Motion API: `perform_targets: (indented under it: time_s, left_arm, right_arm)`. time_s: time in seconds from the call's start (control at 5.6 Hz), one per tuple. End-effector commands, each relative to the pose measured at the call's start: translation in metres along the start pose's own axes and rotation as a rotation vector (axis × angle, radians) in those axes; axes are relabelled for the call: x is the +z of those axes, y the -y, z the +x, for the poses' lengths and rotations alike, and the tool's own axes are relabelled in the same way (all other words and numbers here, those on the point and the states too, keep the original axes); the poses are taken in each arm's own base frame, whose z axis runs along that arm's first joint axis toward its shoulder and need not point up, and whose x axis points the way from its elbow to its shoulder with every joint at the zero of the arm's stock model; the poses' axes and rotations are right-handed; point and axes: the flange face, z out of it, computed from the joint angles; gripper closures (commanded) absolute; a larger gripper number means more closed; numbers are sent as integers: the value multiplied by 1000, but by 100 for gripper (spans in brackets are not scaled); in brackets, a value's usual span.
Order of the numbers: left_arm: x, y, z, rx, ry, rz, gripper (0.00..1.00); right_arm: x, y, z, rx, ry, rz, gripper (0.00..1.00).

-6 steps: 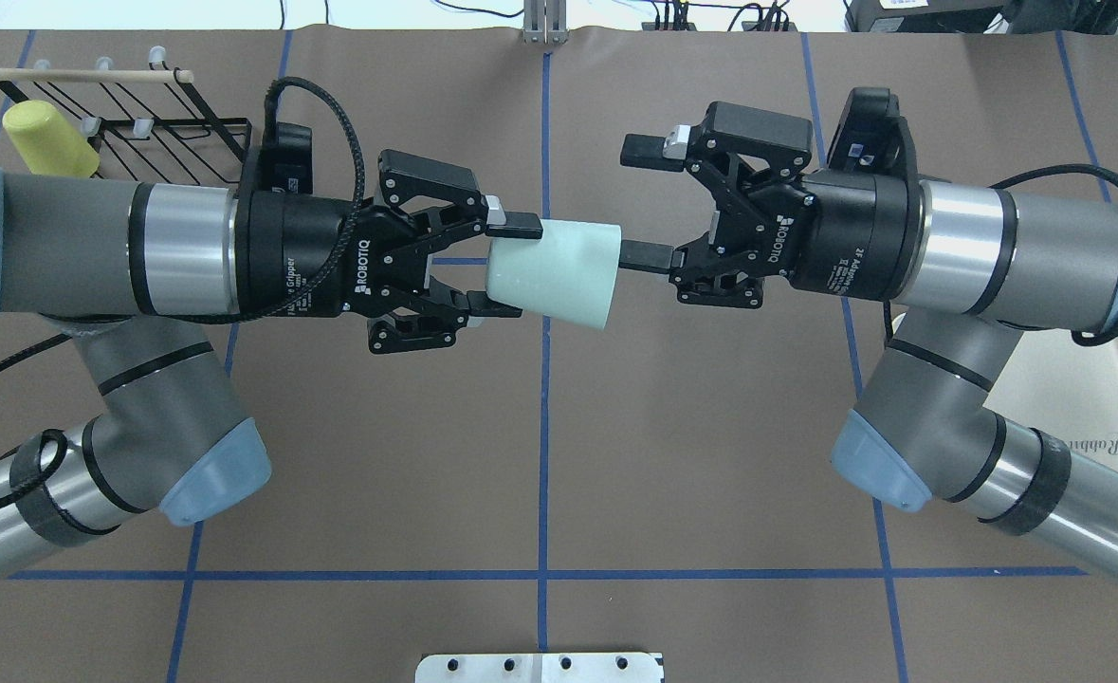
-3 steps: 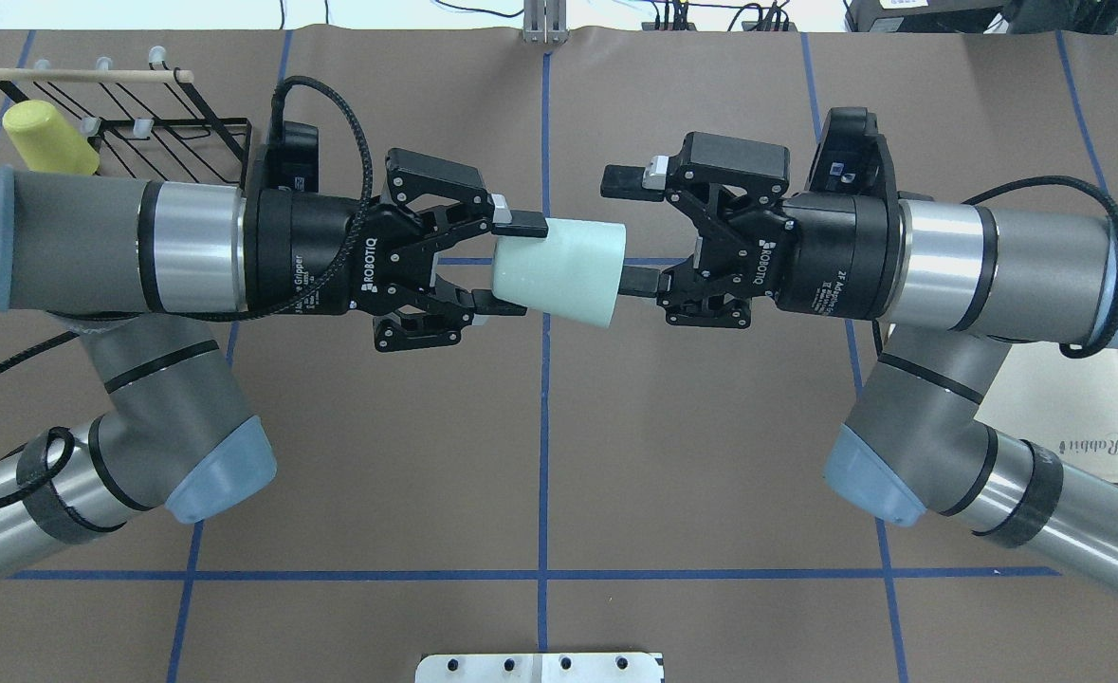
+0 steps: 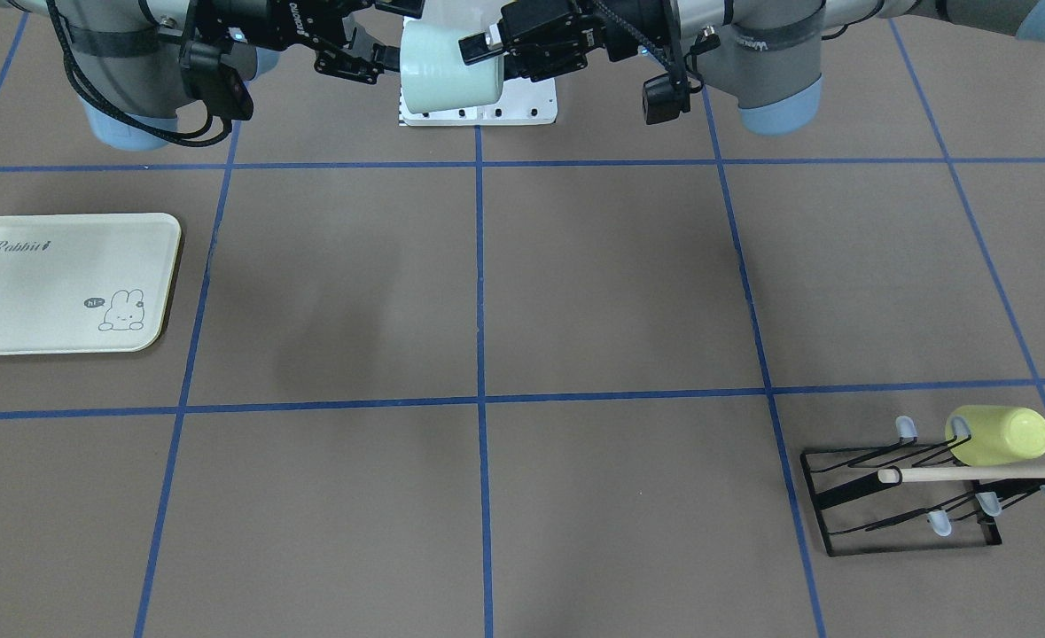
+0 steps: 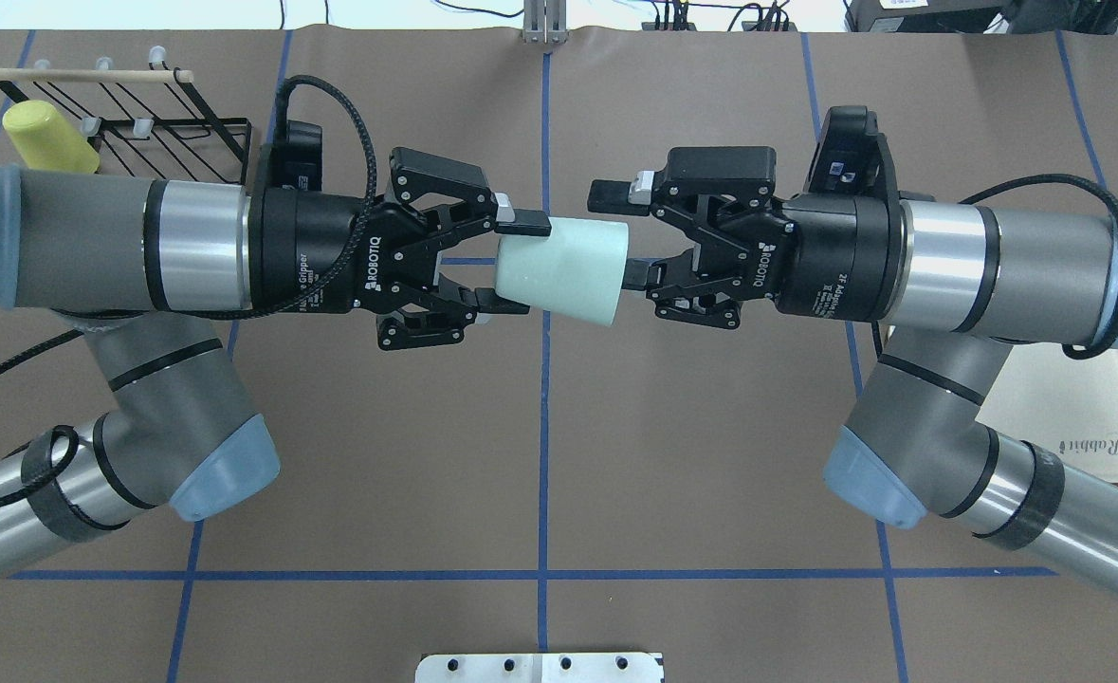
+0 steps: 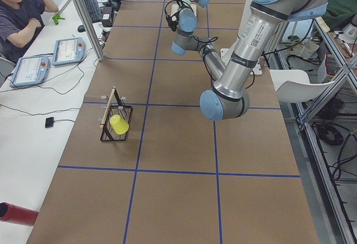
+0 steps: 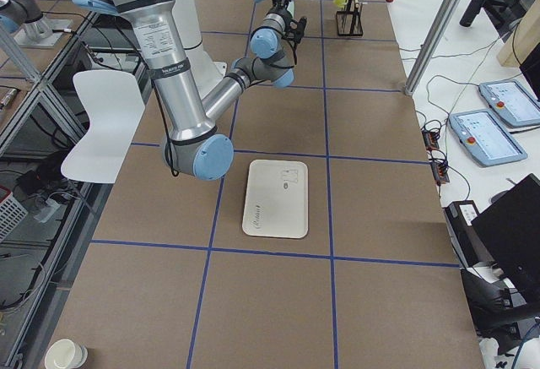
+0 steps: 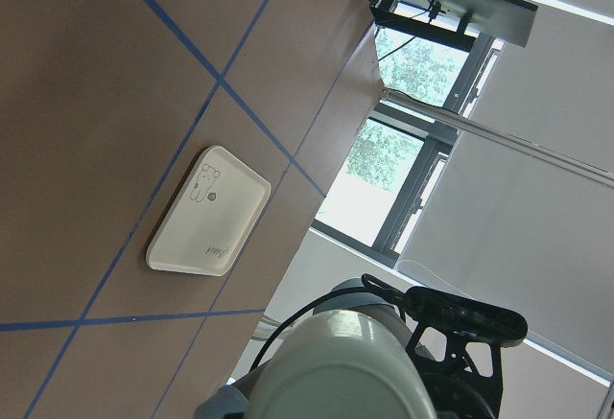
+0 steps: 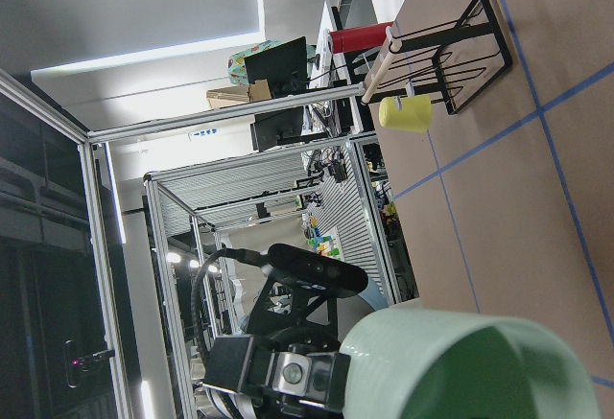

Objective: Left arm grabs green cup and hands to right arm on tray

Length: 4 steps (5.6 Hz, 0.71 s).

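Note:
The pale mint-green cup (image 4: 563,270) lies on its side in the air over the table's middle, mouth toward the right arm. My left gripper (image 4: 513,265) is shut on the cup's base end. My right gripper (image 4: 620,237) is open at the cup's mouth: its lower finger reaches the mouth, and its upper finger stands clear of the wall. The cup also shows in the front-facing view (image 3: 447,75), the left wrist view (image 7: 345,371) and the right wrist view (image 8: 460,361). The cream Rabbit tray (image 3: 43,292) lies flat and bare under the right arm (image 4: 1090,417).
A black wire rack (image 4: 155,128) with a wooden rod holds a yellow-green cup (image 4: 46,140) at the far left corner; both show in the front-facing view (image 3: 1001,434). A white mount plate (image 4: 540,667) sits at the near edge. An operator sits beside the table (image 5: 22,15).
My right gripper has moved left to the cup, and its open fingers now bracket the rim. My left gripper, still shut on the cup, has edged right.

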Motion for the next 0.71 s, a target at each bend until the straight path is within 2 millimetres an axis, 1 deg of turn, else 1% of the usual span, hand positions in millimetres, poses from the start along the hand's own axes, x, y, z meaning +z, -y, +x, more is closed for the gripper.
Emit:
perform_targets:
  time_s: [0.0, 0.18, 0.36, 0.54]
  left_arm:
    - [1, -1, 2, 1, -3, -4, 88]
    - [2, -3, 4, 24, -6, -8, 1]
    - [-2, 1, 7, 127, -4, -1, 0]
    - [-4, 9, 4, 157, 25, 9, 0]
  right_arm:
    - [1, 0, 10, -21, -18, 1, 100]
    - [2, 3, 14, -68, -46, 16, 100]
    - [1, 2, 13, -70, -57, 6, 100]
    - [-4, 1, 13, -74, -68, -18, 100]
